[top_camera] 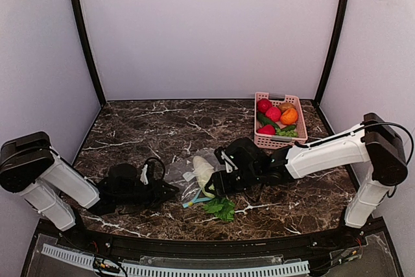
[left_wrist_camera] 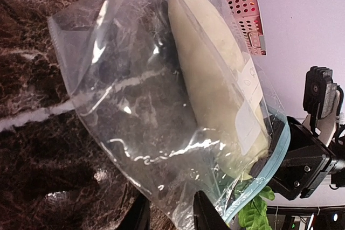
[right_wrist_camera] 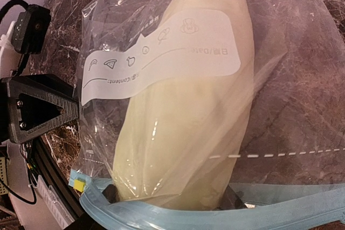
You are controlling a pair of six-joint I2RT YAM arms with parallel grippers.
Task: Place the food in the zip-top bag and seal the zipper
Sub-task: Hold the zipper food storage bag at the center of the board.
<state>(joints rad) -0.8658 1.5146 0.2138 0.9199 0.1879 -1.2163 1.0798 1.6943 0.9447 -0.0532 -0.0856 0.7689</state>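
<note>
The clear zip-top bag [top_camera: 181,174] lies flat on the marble between the arms, its teal zipper [right_wrist_camera: 215,215] facing the right arm. The pale gourd [right_wrist_camera: 183,111] is mostly inside it, under the white label [right_wrist_camera: 161,57]. My right gripper [right_wrist_camera: 172,200] is shut on the gourd's near end at the bag's mouth. My left gripper [left_wrist_camera: 171,216] is open, its fingers [left_wrist_camera: 207,215] standing either side of the bag's near edge beside the zipper. The leafy green [top_camera: 222,207] lies on the table just outside the mouth. A dark-green cucumber [top_camera: 266,120] and green bean pods sit in the basket.
A pink slotted basket [top_camera: 280,141] stands at the back right, also holding red and orange toy produce. Black frame posts rise at both back corners. The two grippers face each other across the bag, close together.
</note>
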